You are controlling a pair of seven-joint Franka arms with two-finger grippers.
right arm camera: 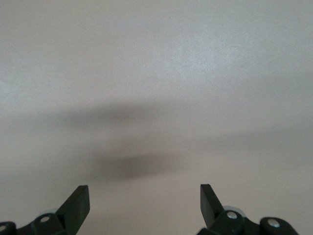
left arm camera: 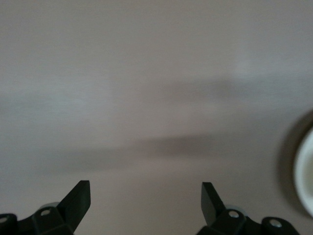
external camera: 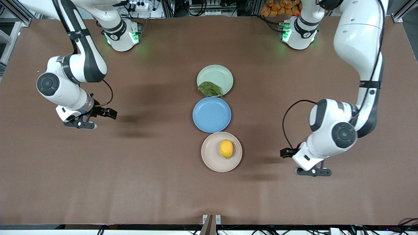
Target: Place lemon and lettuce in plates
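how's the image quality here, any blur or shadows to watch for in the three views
Front view: sharp and evenly lit, with soft arm shadows on the table and green glow by both bases. Left wrist view: soft focus, shadow bands on the table, a blurred plate rim at the edge. Right wrist view: also soft, a dark shadow blob between the open right gripper fingertips.

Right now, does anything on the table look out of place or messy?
Mostly tidy. The lemon sits in the beige plate. The lettuce lies in the mint plate but overhangs the rim nearest the blue plate. Both end effectors, left and right, are open over bare table.
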